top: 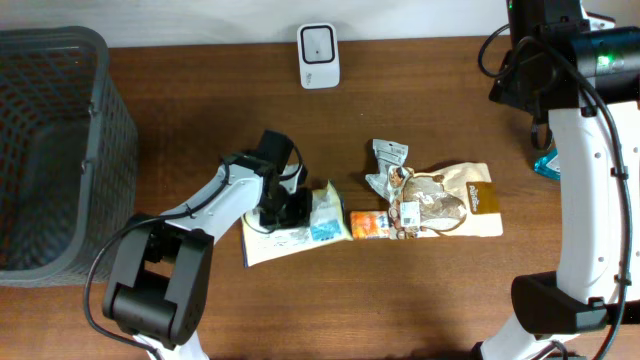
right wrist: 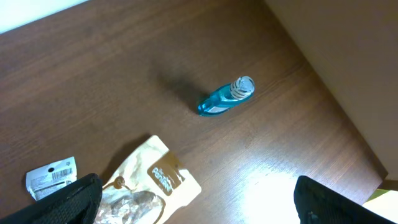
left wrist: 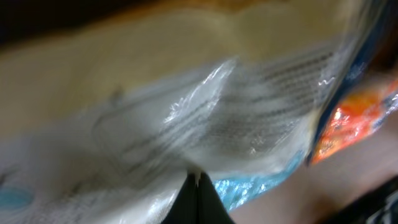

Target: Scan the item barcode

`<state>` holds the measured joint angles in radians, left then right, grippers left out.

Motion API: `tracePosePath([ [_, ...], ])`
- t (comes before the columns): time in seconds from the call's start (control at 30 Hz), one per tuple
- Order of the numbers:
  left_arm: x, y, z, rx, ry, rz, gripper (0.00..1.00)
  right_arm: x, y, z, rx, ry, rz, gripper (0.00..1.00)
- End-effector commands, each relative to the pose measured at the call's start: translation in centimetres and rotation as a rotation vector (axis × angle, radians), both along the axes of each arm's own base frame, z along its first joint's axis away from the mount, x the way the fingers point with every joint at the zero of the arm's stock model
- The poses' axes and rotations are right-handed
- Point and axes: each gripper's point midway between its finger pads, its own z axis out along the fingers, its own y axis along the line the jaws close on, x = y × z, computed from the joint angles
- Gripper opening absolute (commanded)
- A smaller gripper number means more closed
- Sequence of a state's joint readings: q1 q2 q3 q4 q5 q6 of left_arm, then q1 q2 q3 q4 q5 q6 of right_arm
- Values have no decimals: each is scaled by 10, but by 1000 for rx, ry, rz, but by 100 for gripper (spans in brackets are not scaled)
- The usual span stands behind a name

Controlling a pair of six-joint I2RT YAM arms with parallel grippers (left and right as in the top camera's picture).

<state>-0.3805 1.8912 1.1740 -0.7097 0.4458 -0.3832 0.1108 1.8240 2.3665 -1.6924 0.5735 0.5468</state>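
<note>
A cream and white plastic packet (top: 290,238) with a blue end lies on the table, left of centre. It fills the left wrist view as crinkled film (left wrist: 186,112). My left gripper (top: 285,208) is down on the middle of the packet. Its dark fingertips meet (left wrist: 198,177) and pinch a sliver of the film. A white scanner (top: 318,55) stands at the table's back edge. My right arm (top: 580,150) is raised at the far right. The right gripper (right wrist: 198,196) is open wide above bare wood, holding nothing.
A beige pouch (top: 465,195) lies right of the packet, with a small orange packet (top: 368,224) and a silver tagged wrapper (top: 388,155) beside it. A blue bottle (right wrist: 225,98) lies near the right edge. A grey basket (top: 50,150) fills the left side.
</note>
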Motion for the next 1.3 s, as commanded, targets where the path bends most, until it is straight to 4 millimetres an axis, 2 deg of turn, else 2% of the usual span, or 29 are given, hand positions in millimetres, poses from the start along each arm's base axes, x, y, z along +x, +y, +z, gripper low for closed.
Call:
tracePosePath([
  [0.0, 26, -10, -2, -34, -81, 57, 0, 0, -1, 3, 3, -14, -8, 99],
  [0.17, 71, -7, 5, 3, -287, 93, 0, 0, -1, 3, 3, -14, -8, 98],
  [0.27, 89, -4, 10, 27, -369, 116, 0, 0, -1, 3, 3, -14, -8, 98],
  [0.37, 96, -7, 15, 10, -405, 113, 0, 0, -1, 3, 3, -14, -8, 98],
  [0.43, 92, -17, 21, -44, -394, 65, 0, 0, -1, 3, 3, -14, -8, 98],
  [0.57, 81, -38, 50, -174, -334, 14, 0, 0, -1, 3, 3, -14, -8, 98],
  [0.73, 59, -39, 81, -206, -275, 1, 0, 0, -1, 3, 3, -14, -8, 98],
  [0.83, 51, -34, 91, -193, -268, 4, 0, 0, -1, 3, 3, -14, -8, 98],
  [0.9, 47, -29, 87, -157, -251, 10, 0, 0, -1, 3, 3, -14, -8, 98],
  [0.97, 45, -18, 67, -49, -224, 66, 0, 0, -1, 3, 3, -14, -8, 99],
  [1.03, 38, -16, 44, 21, -170, 133, 0, 0, -1, 3, 3, -14, -8, 98],
  [1.13, 34, -31, 15, 34, -118, 143, 0, 0, -1, 3, 3, -14, -8, 98],
  [1.27, 49, -51, -17, 8, -152, 128, 0, 0, -1, 3, 3, -14, -8, 99],
])
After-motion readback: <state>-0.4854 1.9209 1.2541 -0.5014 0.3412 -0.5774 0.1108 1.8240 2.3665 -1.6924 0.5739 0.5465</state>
